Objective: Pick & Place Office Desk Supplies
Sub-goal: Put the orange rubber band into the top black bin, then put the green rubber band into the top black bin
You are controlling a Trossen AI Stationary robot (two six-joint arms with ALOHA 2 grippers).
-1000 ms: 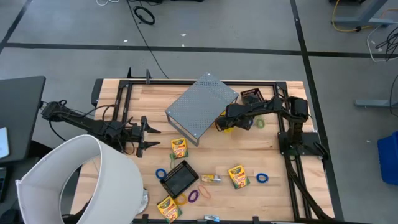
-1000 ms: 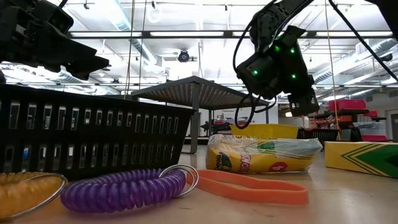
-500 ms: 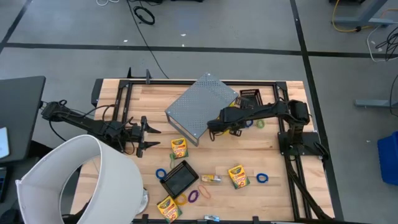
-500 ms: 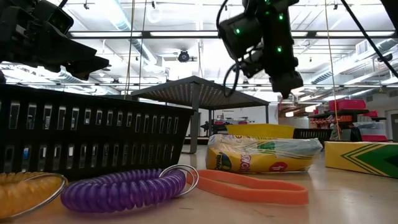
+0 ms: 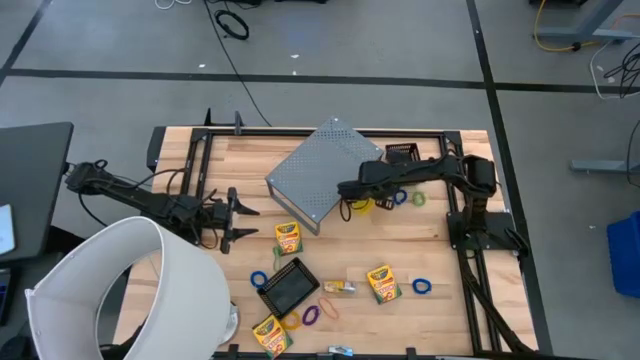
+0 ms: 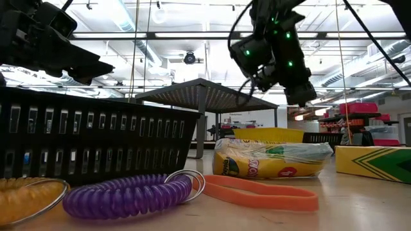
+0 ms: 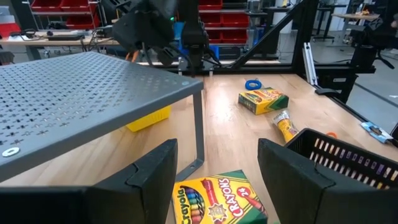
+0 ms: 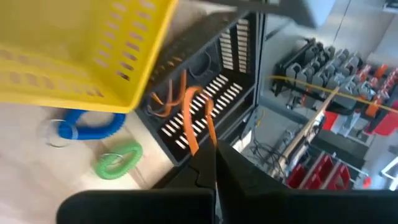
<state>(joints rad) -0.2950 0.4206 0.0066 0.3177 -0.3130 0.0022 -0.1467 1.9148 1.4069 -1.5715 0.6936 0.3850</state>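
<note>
Before the left gripper — a box reading "CRAYONS".

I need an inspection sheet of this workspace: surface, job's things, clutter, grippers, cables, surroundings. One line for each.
Surface: wooden table, black frame around.
Job's things: crayon boxes; blue loop; purple coil; packet; orange band in the right gripper.
Clutter: grey perforated shelf, yellow basket, black baskets, white cylinder.
Grippers: left gripper open, hovering at the table's left; right gripper shut on the band, by the shelf.
Cables: black cable on the floor.
Surroundings: red bins, racks.
</note>
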